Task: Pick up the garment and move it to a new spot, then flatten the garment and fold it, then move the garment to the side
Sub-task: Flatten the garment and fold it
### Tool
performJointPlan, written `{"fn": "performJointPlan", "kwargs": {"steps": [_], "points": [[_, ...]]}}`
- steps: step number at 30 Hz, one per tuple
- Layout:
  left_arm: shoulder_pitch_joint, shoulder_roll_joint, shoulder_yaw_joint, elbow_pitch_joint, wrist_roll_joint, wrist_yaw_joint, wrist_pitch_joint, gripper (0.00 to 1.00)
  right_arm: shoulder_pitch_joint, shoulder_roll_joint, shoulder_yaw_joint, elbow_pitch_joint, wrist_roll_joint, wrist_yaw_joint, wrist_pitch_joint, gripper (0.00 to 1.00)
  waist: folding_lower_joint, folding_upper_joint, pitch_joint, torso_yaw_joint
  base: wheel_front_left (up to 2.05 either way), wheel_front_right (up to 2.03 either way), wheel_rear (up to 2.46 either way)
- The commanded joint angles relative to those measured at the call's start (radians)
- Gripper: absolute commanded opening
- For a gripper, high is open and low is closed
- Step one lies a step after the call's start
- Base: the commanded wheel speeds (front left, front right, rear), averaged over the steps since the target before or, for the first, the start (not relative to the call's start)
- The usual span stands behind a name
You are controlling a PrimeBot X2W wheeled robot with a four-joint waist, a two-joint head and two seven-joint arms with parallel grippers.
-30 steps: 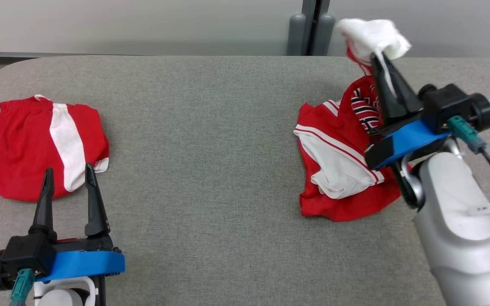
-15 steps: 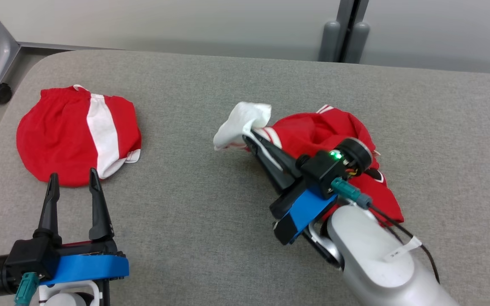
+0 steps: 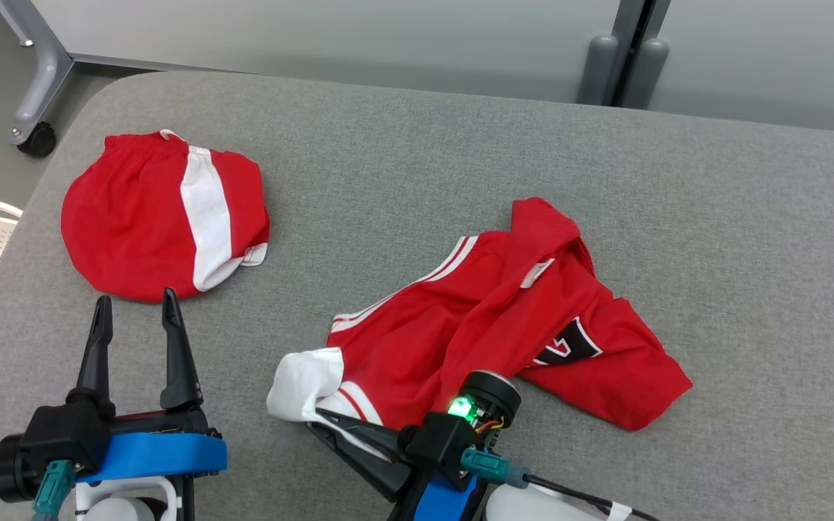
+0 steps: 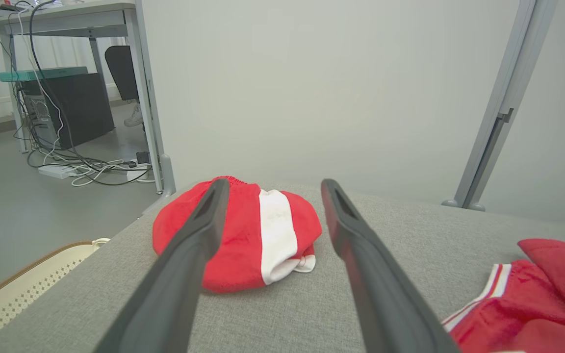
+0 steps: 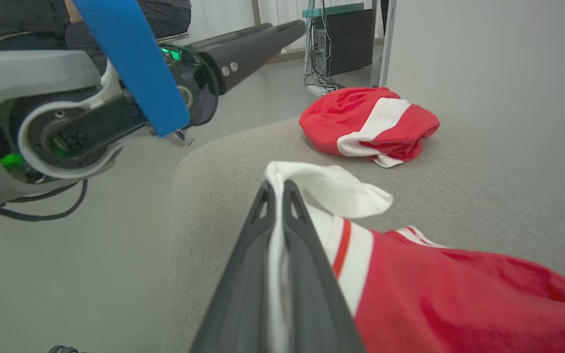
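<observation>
Right claw (image 3: 313,421) clamps garment (image 3: 504,318) — red shorts (image 3: 135,217) lie well apart.

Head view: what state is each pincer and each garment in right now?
Left pincer: open, empty, above the table.
Right pincer: shut on the white edge of the red jersey.
Red jersey: rumpled, unfolded, lying on the table, one white corner pinched.
Red-and-white garment: bundled into a rounded heap at the table's left, ungripped.
</observation>
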Motion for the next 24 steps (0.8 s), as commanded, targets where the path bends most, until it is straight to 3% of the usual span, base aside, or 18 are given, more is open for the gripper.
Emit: {"fn": "performJointPlan", "kwargs": {"steps": [1, 2, 10, 24], "points": [[-0.006, 0.0, 0.0, 0.001, -0.005, 0.005, -0.003, 1.0, 0.011, 0.0, 0.01, -0.002, 0.009, 0.0, -0.004, 0.84, 0.0, 0.0, -0.001, -0.002, 0.0, 0.0, 0.0], [-0.004, 0.0, 0.002, 0.002, -0.005, 0.006, -0.003, 1.0, 0.014, 0.0, 0.018, 0.0, 0.013, 0.0, -0.004, 1.0, 0.0, 0.0, -0.003, -0.005, 0.0, 0.0, 0.0], [0.015, 0.0, 0.015, -0.001, 0.002, 0.01, -0.003, 1.0, 0.03, 0.0, -0.076, -0.046, -0.039, 0.0, -0.004, 1.0, 0.0, 0.0, -0.023, -0.043, 0.0, 0.0, 0.0], [0.021, 0.0, 0.03, -0.009, 0.01, -0.002, -0.003, 1.0, -0.009, -0.04, -0.508, -0.003, -0.214, 0.0, -0.004, 1.0, 0.0, 0.0, -0.03, -0.069, 0.0, 0.0, 0.0]]}}
